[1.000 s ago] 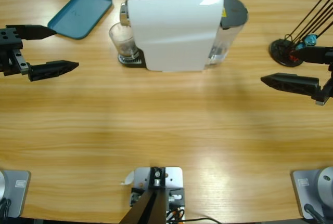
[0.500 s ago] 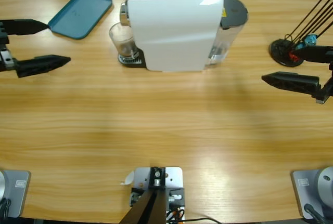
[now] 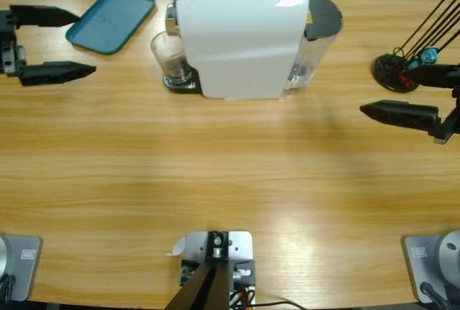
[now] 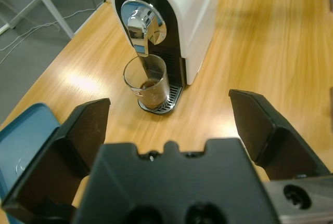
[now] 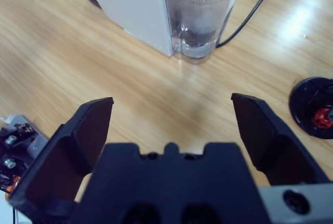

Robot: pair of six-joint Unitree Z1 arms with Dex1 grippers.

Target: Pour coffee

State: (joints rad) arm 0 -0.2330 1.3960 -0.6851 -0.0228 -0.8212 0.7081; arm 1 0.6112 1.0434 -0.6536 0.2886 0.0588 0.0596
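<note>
Gloss, glass and varnished wood

The counter [image 3: 230,173] is smooth varnished wood with soft sheen; the coffee machine [image 3: 241,37] has glossy white plastic and a chrome spout [image 4: 140,29]; the glass [image 4: 146,81] is clear; both hands [image 4: 169,125] [image 5: 171,125] look matt black plastic

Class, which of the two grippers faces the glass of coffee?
The left gripper, beside the teal tray; its wrist view looks at the glass. The right gripper faces the water tank.

No readable text; yellow sticker on coffee machine [image 3: 244,33] illegible
</note>
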